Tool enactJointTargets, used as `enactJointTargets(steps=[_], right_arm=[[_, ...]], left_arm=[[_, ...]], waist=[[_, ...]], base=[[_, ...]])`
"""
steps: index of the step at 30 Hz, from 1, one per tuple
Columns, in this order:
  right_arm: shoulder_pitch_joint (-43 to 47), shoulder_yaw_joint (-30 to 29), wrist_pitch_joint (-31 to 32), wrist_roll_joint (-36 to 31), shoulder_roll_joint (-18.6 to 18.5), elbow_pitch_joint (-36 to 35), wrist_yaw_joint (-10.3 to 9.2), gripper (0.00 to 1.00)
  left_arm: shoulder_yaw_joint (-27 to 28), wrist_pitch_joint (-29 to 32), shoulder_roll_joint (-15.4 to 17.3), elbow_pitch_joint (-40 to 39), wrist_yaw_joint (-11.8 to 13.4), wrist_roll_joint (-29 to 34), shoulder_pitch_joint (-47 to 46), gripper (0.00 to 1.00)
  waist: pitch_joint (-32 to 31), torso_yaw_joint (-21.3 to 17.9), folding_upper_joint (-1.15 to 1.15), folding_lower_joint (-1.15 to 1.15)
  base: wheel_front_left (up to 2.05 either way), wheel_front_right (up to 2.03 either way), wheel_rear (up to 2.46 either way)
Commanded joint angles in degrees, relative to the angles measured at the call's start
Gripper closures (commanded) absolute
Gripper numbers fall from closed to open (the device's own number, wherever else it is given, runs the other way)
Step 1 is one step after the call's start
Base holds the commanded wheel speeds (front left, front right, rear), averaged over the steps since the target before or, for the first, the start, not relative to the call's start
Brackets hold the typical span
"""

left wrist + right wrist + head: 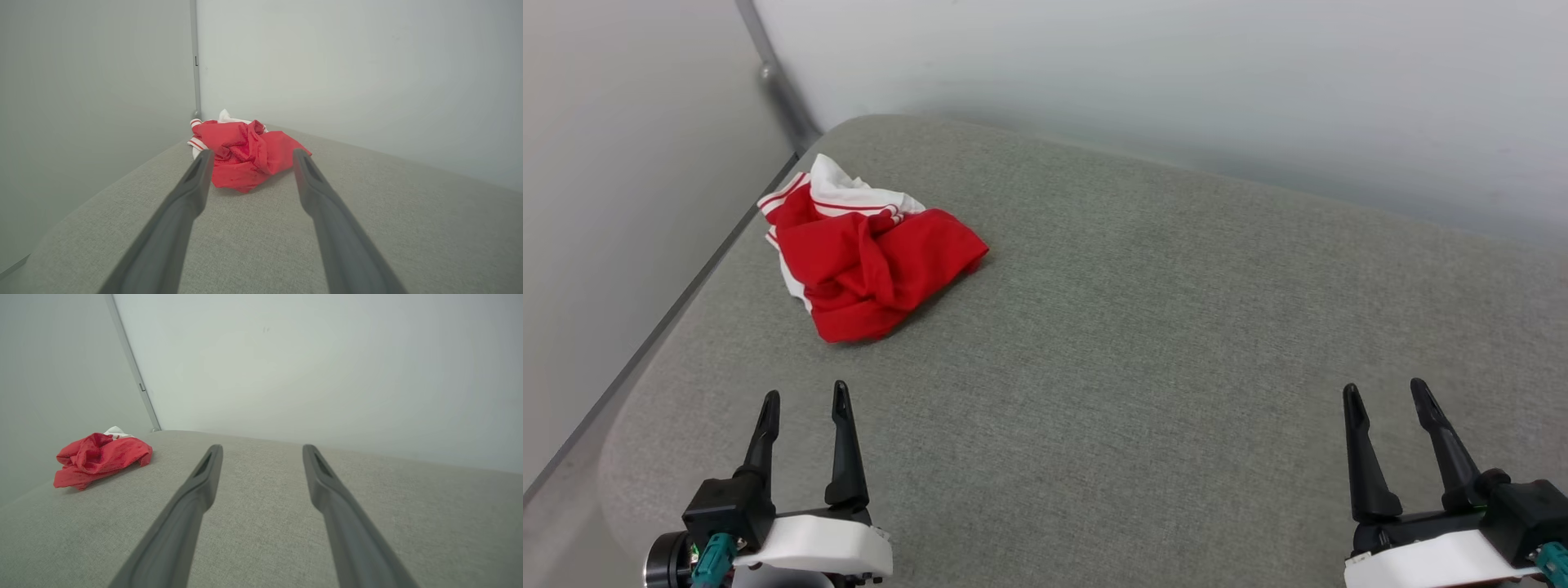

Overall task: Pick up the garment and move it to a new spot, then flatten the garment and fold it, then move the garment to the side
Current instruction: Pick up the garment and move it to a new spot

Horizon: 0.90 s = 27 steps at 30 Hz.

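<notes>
The garment (866,261) lies crumpled in a heap at the far left of the grey fabric surface (1143,343), close to its left edge and near its rounded back corner. It is mostly red. A white sleeve with red stripes is bunched along the far and left side, and I cannot make out any print among the folds. The heap lies apart from both of my grippers. Behind it, a thin grey post (780,90) runs up the corner where the two pale walls (1176,73) meet.

My left gripper (805,392) is over the near left part of the surface. Its fingers are spread apart and empty, and they point toward the heap but are well short of it. In my left wrist view the garment appears between my two fingertips (202,167), farther off on the grey fabric.

My right gripper (1385,386) is at the near right, well apart from the garment, with its fingers likewise spread and empty. In its wrist view the heap lies off to the left, and plain grey fabric is ahead of the fingers.
</notes>
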Motion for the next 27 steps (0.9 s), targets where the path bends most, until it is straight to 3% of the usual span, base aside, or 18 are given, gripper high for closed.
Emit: enactJointTargets(steps=[1, 12, 20, 27], right_arm=[[-0.04, -0.08, -0.12, -0.18, 0.14, -0.28, -0.01, 0.0], [0.49, 0.25, -0.12, -0.68, 0.14, -0.21, -0.01, 0.0], [0.5, 0.94, -0.12, -1.03, 0.14, -0.2, -0.01, 0.0], [-0.9, 0.91, -0.12, -2.31, 0.14, -1.02, -0.01, 0.0]], left_arm=[[0.0, -0.16, 0.07, 0.1, -0.11, 0.0, 0.3, 0.0], [0.29, -0.16, 0.07, 0.43, 0.16, -0.33, 0.71, 0.0], [1.17, -0.16, 0.07, 0.93, 0.27, 0.04, 0.59, 0.0], [4.66, -0.16, 0.07, 1.59, -3.06, 1.81, -5.84, 0.0]], waist=[[0.04, 1.22, 0.0, 0.0], [-0.32, 5.9, 0.0, 0.0], [-0.47, 6.39, 0.0, 0.0], [1.9, 4.35, 0.0, 0.0]], base=[[0.0, 0.0, 0.0], [0.0, 0.0, 0.0], [0.0, 0.0, 0.0], [0.0, 0.0, 0.0]])
